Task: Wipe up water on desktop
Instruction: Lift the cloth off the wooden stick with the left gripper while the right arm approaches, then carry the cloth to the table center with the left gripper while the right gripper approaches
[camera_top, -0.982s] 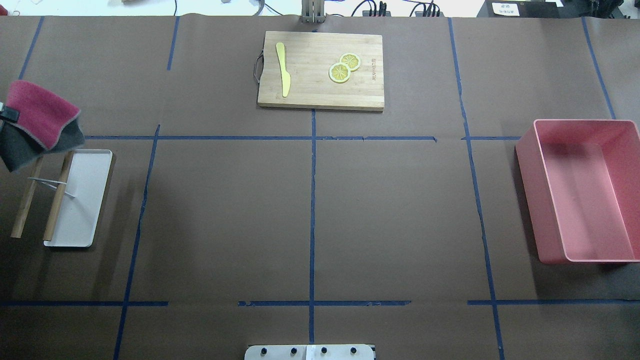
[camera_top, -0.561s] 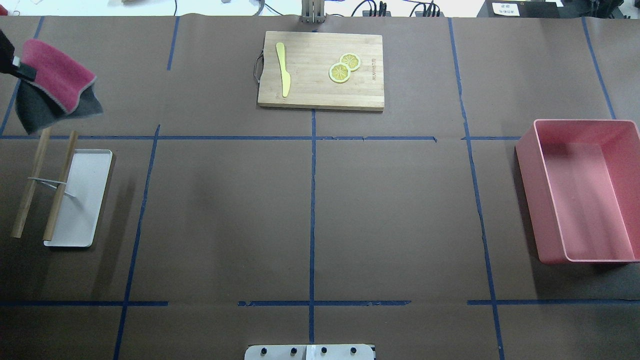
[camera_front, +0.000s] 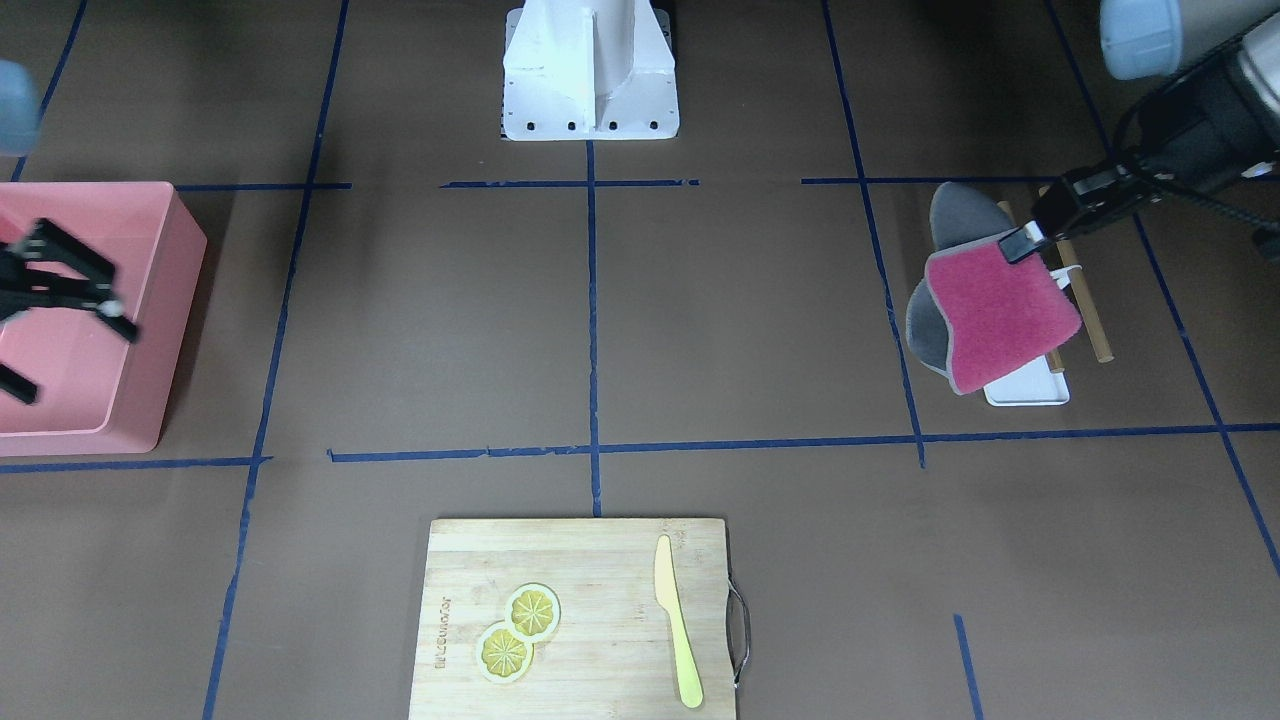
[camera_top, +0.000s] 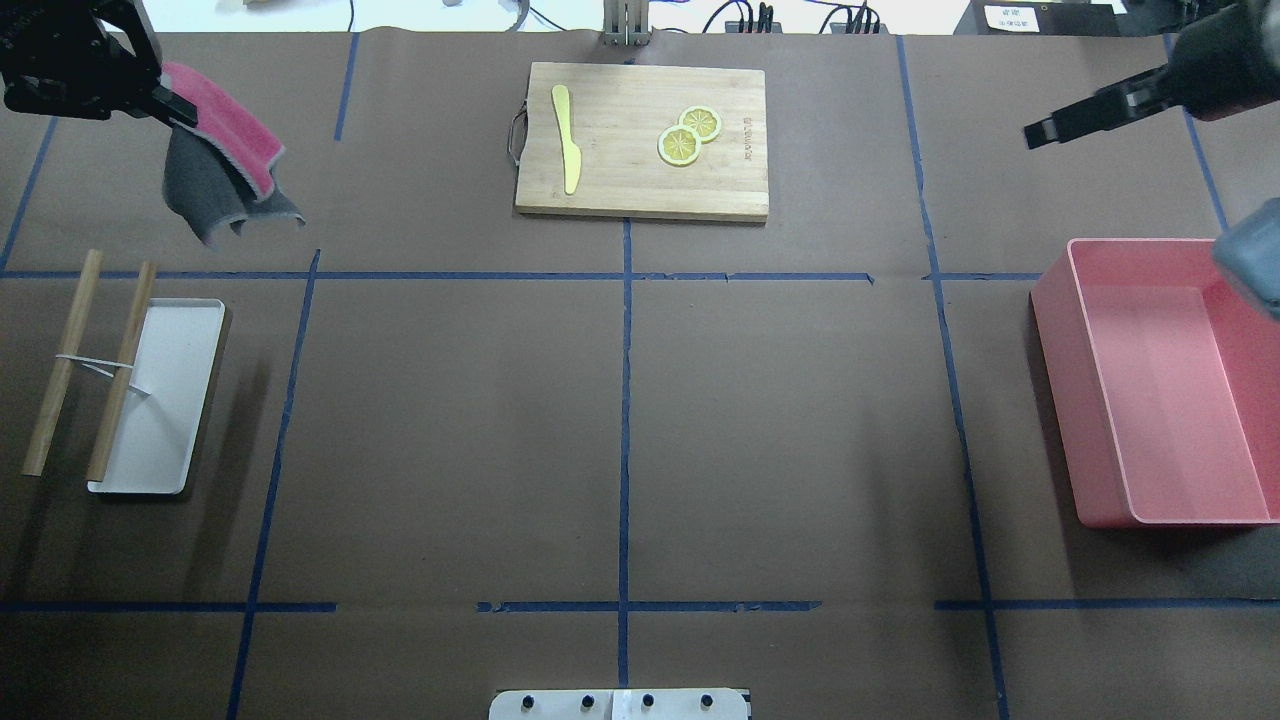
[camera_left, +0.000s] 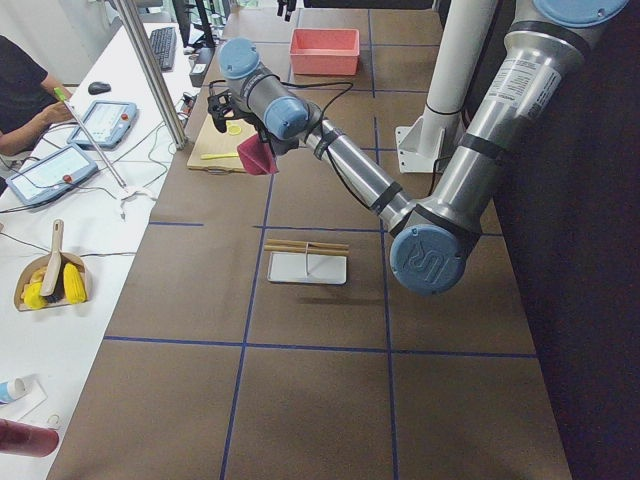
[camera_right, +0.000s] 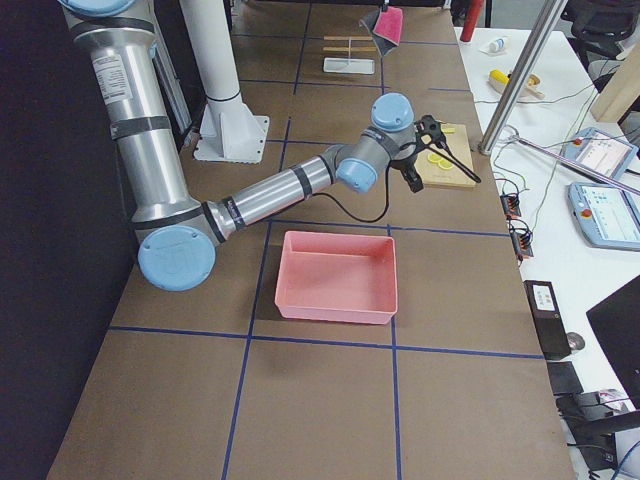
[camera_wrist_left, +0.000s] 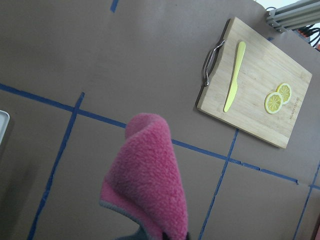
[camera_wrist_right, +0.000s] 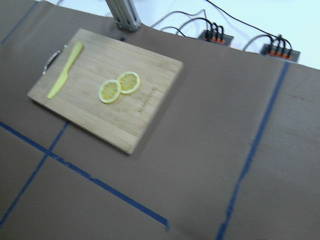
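My left hand (camera_top: 168, 104), upper left, pinches the hanging cloth (camera_top: 232, 150); the surface (camera_top: 450, 420) to wipe lies below, stretching lower right.

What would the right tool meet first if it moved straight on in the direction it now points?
Most likely the bare desktop, short of the cutting board. The right tool slants down toward it, and its wrist view is centred on brown surface, the board off to one side. Depth is unclear.
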